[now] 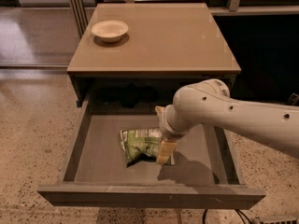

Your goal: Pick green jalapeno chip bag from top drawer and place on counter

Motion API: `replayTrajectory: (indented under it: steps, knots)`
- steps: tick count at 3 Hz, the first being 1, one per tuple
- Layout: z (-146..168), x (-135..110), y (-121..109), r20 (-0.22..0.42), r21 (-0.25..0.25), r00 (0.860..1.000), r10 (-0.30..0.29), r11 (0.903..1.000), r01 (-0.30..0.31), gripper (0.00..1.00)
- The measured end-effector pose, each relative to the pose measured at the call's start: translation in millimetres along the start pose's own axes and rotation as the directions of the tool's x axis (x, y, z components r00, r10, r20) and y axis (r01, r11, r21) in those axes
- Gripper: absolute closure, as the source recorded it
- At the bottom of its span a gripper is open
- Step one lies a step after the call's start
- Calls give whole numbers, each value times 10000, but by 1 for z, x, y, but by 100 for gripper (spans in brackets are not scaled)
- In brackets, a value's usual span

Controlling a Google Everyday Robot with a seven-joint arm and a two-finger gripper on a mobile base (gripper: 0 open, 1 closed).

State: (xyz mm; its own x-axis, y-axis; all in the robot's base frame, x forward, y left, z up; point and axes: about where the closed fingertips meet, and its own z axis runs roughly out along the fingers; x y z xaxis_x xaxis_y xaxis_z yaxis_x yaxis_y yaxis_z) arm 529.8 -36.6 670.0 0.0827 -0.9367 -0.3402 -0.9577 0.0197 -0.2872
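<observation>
Green jalapeno chip bag (140,144) lies crumpled mid-frame on the floor of the open top drawer (93,157). Gripper (166,152) is down at its right edge; it's spread wide open. White bowl (110,30) sits upper left on the counter (177,36). Bag print is unreadable.

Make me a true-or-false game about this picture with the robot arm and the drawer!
1. The green jalapeno chip bag lies inside the top drawer. True.
2. The white bowl sits in the drawer. False: it stands on the counter, near its far left corner.
3. The gripper is down in the drawer, at the bag's right edge. True.
4. The drawer is shut. False: it is pulled open.
</observation>
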Motion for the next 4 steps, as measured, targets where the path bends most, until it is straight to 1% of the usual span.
replayTrajectory:
  steps: [1, 2, 3, 4]
  knots:
    - [0, 0, 0, 1, -2, 10000, -1, 10000, 1, 0]
    - [20, -8, 4, 327, -409, 9994, -129, 9991, 142, 0]
    - [51, -24, 7, 767, -974, 9964, -372, 9942, 447, 0]
    - [87, -52, 16, 1288, -1720, 9874, -918, 9785, 1134, 0]
